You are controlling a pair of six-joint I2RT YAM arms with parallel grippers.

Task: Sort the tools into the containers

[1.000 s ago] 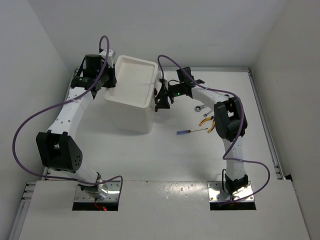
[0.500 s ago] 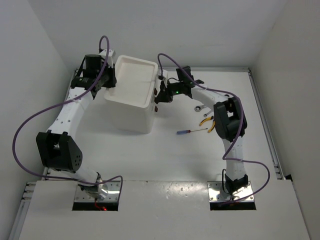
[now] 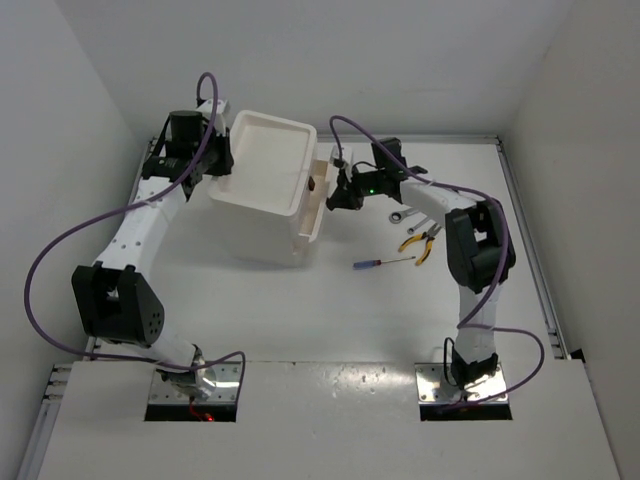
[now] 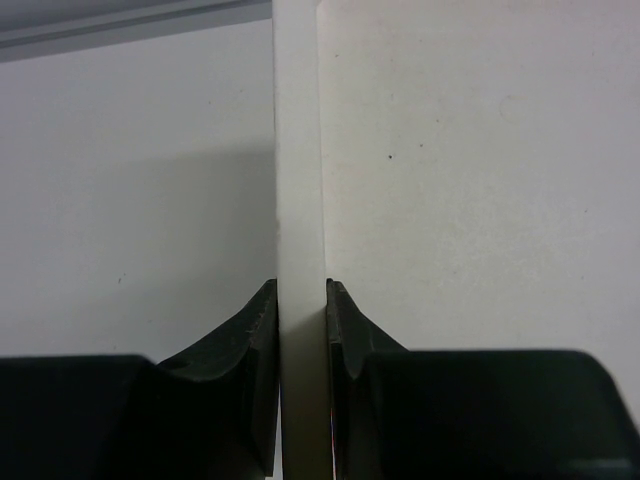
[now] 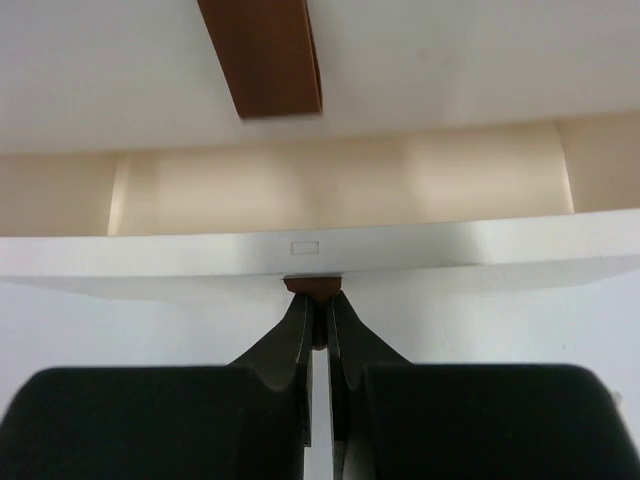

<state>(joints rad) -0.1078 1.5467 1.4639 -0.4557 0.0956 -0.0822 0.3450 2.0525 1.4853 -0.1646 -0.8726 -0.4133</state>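
Right claw (image 5: 318, 312) pinches the drawer handle (image 5: 313, 286), apparently shallowly; left claw (image 4: 301, 300) clamps the cabinet (image 3: 256, 230) at its nine-o'clock rim; skewed pulling could slip.

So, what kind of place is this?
Probably a robot lab cell: two arms bolted to a white table, plain white walls around it, a cabinet and tools set out.

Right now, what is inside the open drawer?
The drawer shows only bare cream walls and floor, no tool. Its rear is hidden under the cabinet.
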